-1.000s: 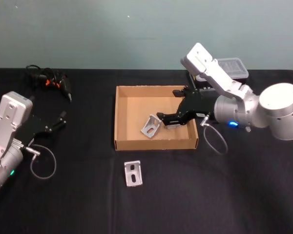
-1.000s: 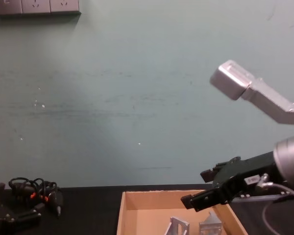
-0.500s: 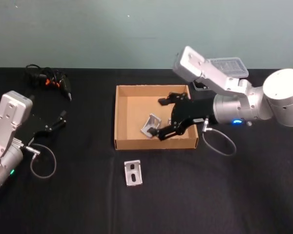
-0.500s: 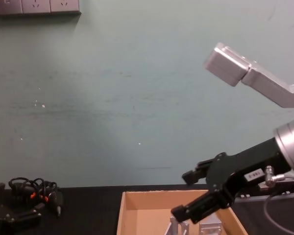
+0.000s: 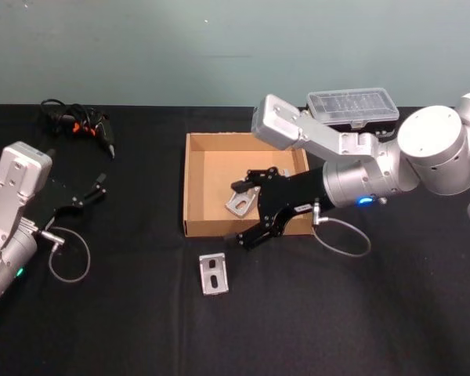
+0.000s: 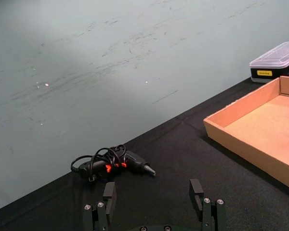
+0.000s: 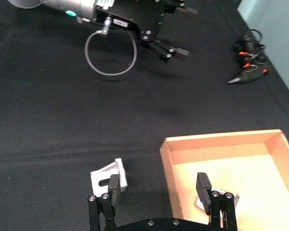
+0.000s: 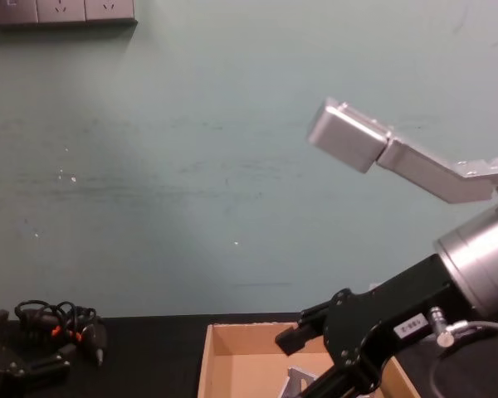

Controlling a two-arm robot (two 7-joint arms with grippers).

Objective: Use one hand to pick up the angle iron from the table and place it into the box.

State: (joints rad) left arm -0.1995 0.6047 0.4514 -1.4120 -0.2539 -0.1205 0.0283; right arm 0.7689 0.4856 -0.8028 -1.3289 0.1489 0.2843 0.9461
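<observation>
**R gripper open across box's near wall, one angle iron on the table to go**

R gripper [image 5: 240,213] is empty, fingers spread wide. It straddles the near wall of the box [image 5: 189,188]: one finger over the box floor, the other outside over the table [image 5: 337,313]. The angle iron in the box [image 5: 239,202] sits just beside the inner finger, not pinched. The angle iron on the table [image 5: 213,276] lies near the outer finger, on the robot's side of it & apart from it. L gripper [image 5: 90,193] is parked well off to the L, fingers spread, holding nothing.

Risks, as I judge:
- **Box drag:** the outer finger is close to the cardboard, so a low sweep toward the table piece could clip the wall & drag the box along.
- **Skid:** the table piece sits low w/ little to pinch, so an off-centre close would prob. skid it instead of lifting it
</observation>
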